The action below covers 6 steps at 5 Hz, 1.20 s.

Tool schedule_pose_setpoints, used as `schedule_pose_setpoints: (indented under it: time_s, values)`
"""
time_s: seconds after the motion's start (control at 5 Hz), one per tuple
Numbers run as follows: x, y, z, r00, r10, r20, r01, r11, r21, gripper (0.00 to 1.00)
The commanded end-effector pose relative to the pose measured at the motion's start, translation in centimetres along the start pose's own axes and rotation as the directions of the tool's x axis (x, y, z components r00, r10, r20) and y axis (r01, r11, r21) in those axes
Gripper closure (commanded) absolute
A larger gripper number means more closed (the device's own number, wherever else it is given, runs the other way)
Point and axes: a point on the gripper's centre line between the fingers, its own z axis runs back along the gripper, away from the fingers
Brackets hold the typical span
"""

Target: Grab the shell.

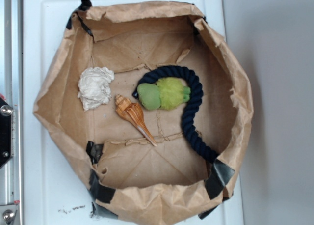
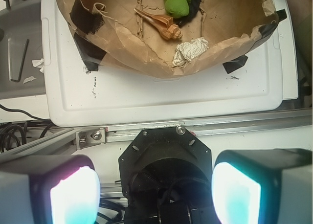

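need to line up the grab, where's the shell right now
In the exterior view the shell lies near the middle of the paper bin, between the white paper wad on its left and the green plush toy on its right.

Shell (image 1: 131,113): glossy, ridged. Bag (image 1: 59,107): creased matt brown paper. Toy (image 1: 164,94): fuzzy plush. Rope (image 1: 195,112): twisted, probably cotton. Wad (image 1: 95,87): crumpled paper.

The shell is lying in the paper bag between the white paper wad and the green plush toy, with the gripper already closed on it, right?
Not quite. The shell does lie there, but the gripper is open and well outside the bag, as the wrist view shows.
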Motion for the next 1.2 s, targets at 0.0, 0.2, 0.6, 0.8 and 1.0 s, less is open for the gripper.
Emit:
schedule_pose_setpoints:
  time_s: [0.0,0.2,0.6,0.8,1.0]
  values:
    - [0.0,0.0,0.0,1.000,0.000,0.000,0.000,1.000,0.000,0.00]
    - [-0.5,0.0,0.6,1.000,-0.009,0.014,0.009,1.000,-0.016,0.00]
    - [-3.5,-1.5,1.5,0.986,-0.163,-0.021,0.161,0.984,-0.071,0.00]
    - [1.7,1.5,0.3,0.996,-0.057,-0.063,0.055,0.998,-0.034,0.00]
    - [6.3,1.8,-0.2,0.999,0.049,-0.012,-0.049,0.999,-0.013,0.00]
